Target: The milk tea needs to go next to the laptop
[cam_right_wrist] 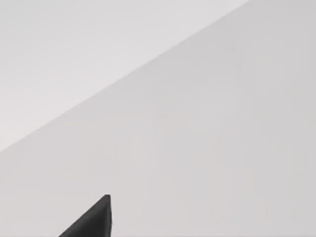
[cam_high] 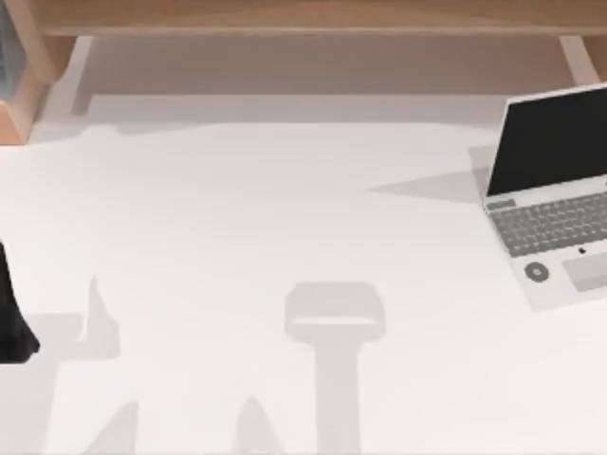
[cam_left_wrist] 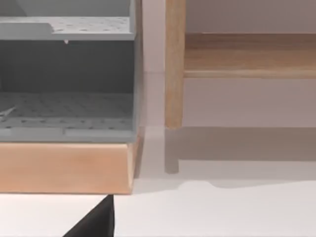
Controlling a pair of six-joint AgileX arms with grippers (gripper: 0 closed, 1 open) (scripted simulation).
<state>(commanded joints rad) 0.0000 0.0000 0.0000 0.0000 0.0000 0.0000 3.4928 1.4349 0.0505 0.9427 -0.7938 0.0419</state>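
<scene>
The laptop (cam_high: 555,194) stands open at the table's right side, with a black screen, grey keyboard and light touchpad. The milk tea is out of view. A dark part of my left arm (cam_high: 11,322) pokes in at the table's left edge. In the left wrist view, a black tip of my left gripper (cam_left_wrist: 96,219) hovers over the white table, facing a grey rack. A black tip of my right gripper (cam_right_wrist: 94,219) hangs over bare white table (cam_right_wrist: 197,148) in the right wrist view.
A grey perforated rack (cam_left_wrist: 66,89) on a wooden base (cam_left_wrist: 64,168) stands at the back left. Beside it a wooden post (cam_left_wrist: 174,64) holds up a wooden shelf (cam_high: 303,19) running along the back edge. Arm shadows lie on the white table (cam_high: 285,218).
</scene>
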